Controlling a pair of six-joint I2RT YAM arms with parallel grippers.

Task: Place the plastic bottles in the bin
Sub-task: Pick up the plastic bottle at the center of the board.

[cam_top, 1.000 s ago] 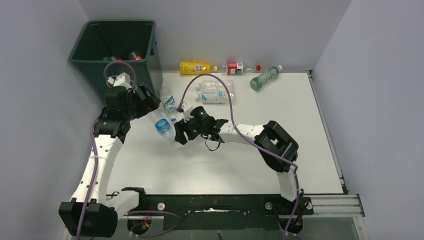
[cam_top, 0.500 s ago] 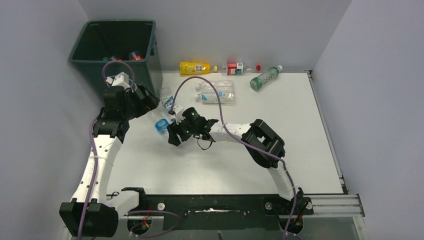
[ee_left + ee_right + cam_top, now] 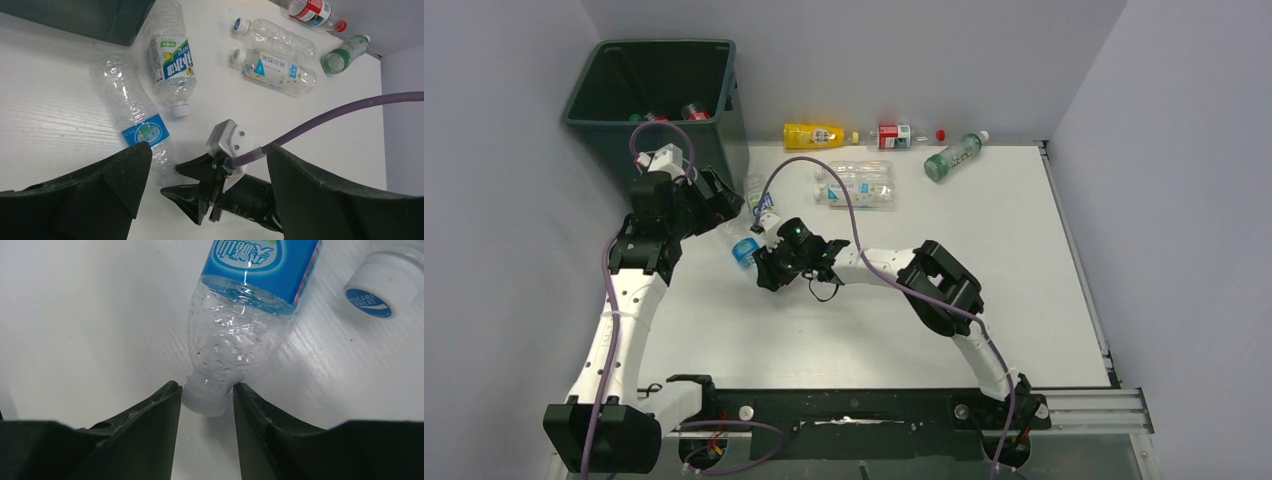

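Note:
A clear bottle with a blue label (image 3: 746, 250) lies on the white table, also in the left wrist view (image 3: 142, 132) and the right wrist view (image 3: 250, 300). My right gripper (image 3: 762, 272) is open at table level, and its fingertips (image 3: 172, 390) straddle this bottle's white cap, close on both sides. My left gripper (image 3: 724, 205) hovers open and empty above it, beside the dark green bin (image 3: 614, 120). A second clear bottle with a green and blue label (image 3: 172, 65) lies next to the first. Two bottles lie inside the bin (image 3: 694, 110).
Two clear bottles (image 3: 856, 185) lie mid-table. A yellow bottle (image 3: 814, 134), a red-labelled bottle (image 3: 894, 135) and a green bottle (image 3: 952, 157) lie along the back wall. My right arm's purple cable (image 3: 325, 117) arcs over the table. Walls close in left, back and right.
My right gripper has moved left along the table until its fingertips came round the blue-labelled bottle's cap. The left arm has barely moved.

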